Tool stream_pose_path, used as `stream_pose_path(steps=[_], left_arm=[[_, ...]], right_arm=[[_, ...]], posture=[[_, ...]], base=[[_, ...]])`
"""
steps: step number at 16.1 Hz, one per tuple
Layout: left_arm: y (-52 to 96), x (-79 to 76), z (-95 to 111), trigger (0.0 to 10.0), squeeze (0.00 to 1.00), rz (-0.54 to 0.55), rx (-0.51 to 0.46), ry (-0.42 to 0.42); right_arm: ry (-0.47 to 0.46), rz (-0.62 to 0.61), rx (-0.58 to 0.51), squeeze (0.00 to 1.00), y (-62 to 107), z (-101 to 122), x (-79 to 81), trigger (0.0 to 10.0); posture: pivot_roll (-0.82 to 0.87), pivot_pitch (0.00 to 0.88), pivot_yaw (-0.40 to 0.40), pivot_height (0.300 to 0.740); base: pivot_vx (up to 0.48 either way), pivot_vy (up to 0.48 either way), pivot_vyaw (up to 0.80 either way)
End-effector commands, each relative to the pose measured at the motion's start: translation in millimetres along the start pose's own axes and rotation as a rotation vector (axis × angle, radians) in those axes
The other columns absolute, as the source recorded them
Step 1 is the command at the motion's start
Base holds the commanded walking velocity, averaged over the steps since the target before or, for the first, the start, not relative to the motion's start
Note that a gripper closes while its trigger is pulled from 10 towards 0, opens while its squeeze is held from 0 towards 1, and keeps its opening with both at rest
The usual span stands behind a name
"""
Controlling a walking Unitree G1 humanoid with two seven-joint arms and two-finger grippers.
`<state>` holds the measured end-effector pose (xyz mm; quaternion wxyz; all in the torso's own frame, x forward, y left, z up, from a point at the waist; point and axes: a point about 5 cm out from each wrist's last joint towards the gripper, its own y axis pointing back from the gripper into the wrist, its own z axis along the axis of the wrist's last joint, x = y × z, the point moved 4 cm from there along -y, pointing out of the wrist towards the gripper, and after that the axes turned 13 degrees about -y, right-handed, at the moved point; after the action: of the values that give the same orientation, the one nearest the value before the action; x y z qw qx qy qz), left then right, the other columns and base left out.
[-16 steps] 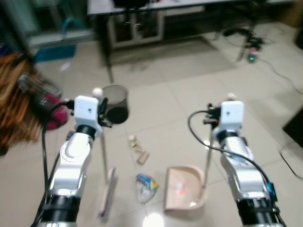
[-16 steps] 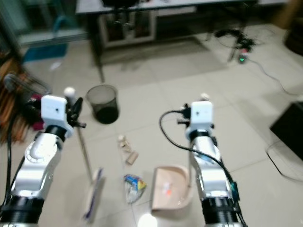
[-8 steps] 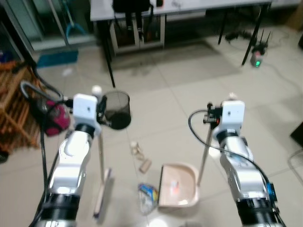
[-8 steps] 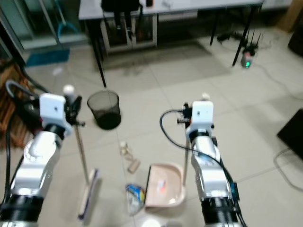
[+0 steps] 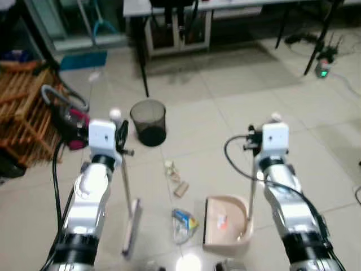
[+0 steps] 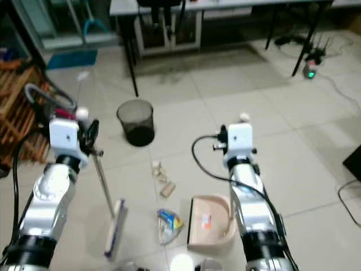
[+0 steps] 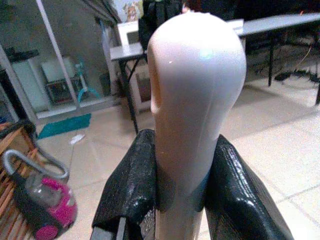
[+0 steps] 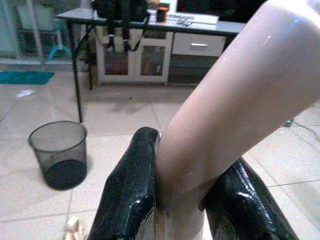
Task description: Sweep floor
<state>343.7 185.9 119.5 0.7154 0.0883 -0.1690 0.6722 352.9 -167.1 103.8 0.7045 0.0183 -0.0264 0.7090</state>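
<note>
Beige floor tiles (image 5: 225, 113) spread out below the head camera. In the left eye view, the left gripper (image 5: 119, 135) clamps the top of a long-handled pale broom (image 5: 131, 226), whose thin pole slants down to a flat brush head resting on the tiles. The right gripper (image 5: 255, 141) clamps the upright handle of a beige plastic dustpan (image 5: 224, 223) that sits on the floor just before the robot. Between brush head and dustpan lies a crumpled blue and yellow wrapper (image 5: 184, 221); a little beyond it lie small pale scraps of litter (image 5: 176, 179). Farther off stands a dark mesh wastebasket (image 5: 149, 122), and a pink vacuum cleaner (image 5: 72, 125) sits beside a brown wooden rack (image 5: 22, 107) on the left. A grey table with black legs (image 5: 186, 7) stands at the far side.

In the left wrist view, the two black fingers (image 7: 131, 185) press against either side of the broom's rounded cream handle end.

In the right wrist view, the black fingers (image 8: 134, 190) squeeze the bent, pale dustpan handle, with the wastebasket on the tiles beyond.
</note>
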Motion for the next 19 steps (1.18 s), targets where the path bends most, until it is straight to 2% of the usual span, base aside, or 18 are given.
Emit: stream_pose_path(steps=[1, 3, 6, 7, 8, 9, 11, 13, 15, 16, 18, 19], left_arm=[[-0.6, -3.1, 3.8, 10.0, 0.00, -0.010, -0.044, -0.011], [-2.5, -11.0, 0.5, 10.0, 0.00, -0.024, -0.063, -0.011], [-6.4, -25.1, -4.2, 10.0, 0.00, -0.064, -0.089, -0.004], [-8.1, -28.9, -3.3, 10.0, 0.00, -0.073, -0.098, 0.017], [-11.3, -35.2, 1.0, 10.0, 0.00, -0.084, -0.124, 0.084], [-12.0, -38.2, 3.1, 10.0, 0.00, -0.094, -0.135, 0.110], [-11.1, -54.1, 8.3, 10.0, 0.00, -0.169, -0.168, 0.180], [-9.5, -66.3, 12.2, 10.0, 0.00, -0.236, -0.191, 0.241], [-8.0, -74.2, 22.6, 10.0, 0.00, -0.303, -0.234, 0.313], [-8.8, -75.8, 40.2, 10.0, 0.00, -0.375, -0.296, 0.394], [-7.9, -74.5, 59.5, 10.0, 0.00, -0.458, -0.367, 0.434], [-7.8, -73.1, 66.1, 10.0, 0.00, -0.481, -0.395, 0.424]], right_arm=[[0.040, 0.007, -0.036, 0.00, -5.2, 5.5, -1.2, 10.0], [0.050, 0.015, -0.029, 0.00, -9.5, -2.0, 2.2, 10.0], [0.055, 0.064, -0.034, 0.00, -13.4, -10.5, 22.4, 10.0], [0.033, 0.077, -0.031, 0.00, -13.2, -12.9, 28.5, 10.0], [0.001, 0.090, -0.020, 0.00, -12.5, -18.9, 35.3, 10.0], [-0.010, 0.091, -0.017, 0.00, -12.2, -20.5, 36.5, 10.0], [-0.068, 0.089, -0.004, 0.00, -10.7, -25.7, 39.9, 10.0], [-0.085, 0.092, 0.004, 0.00, -10.6, -29.0, 41.9, 10.0], [-0.083, 0.088, 0.005, 0.00, -11.6, -29.6, 40.5, 10.0], [-0.088, 0.067, 0.005, 0.00, -14.7, -28.9, 34.8, 10.0], [-0.091, 0.057, 0.004, 0.00, -17.0, -27.5, 30.6, 10.0], [-0.095, 0.052, 0.004, 0.00, -17.7, -27.5, 29.1, 10.0]], posture=[[-0.09, 0.141, 0.064, 0.740], [-0.08, 0.151, 0.060, 0.740], [-0.09, 0.165, 0.051, 0.740], [-0.10, 0.166, 0.051, 0.740], [-0.10, 0.165, 0.050, 0.740], [-0.10, 0.165, 0.050, 0.740], [-0.10, 0.155, 0.052, 0.740], [-0.11, 0.146, 0.056, 0.740], [-0.10, 0.140, 0.056, 0.740], [-0.10, 0.132, 0.057, 0.740], [-0.10, 0.121, 0.057, 0.740], [-0.09, 0.114, 0.057, 0.740]], base=[[0.000, 0.000, 0.00], [0.000, 0.000, 0.00], [0.000, 0.000, 0.00], [0.000, 0.000, 0.00], [0.000, 0.000, 0.00], [0.000, 0.000, 0.00], [0.000, 0.000, 0.00], [0.000, 0.000, 0.00], [0.000, 0.000, 0.00], [0.000, 0.000, 0.00], [0.000, 0.000, 0.00], [0.000, 0.000, 0.00]])
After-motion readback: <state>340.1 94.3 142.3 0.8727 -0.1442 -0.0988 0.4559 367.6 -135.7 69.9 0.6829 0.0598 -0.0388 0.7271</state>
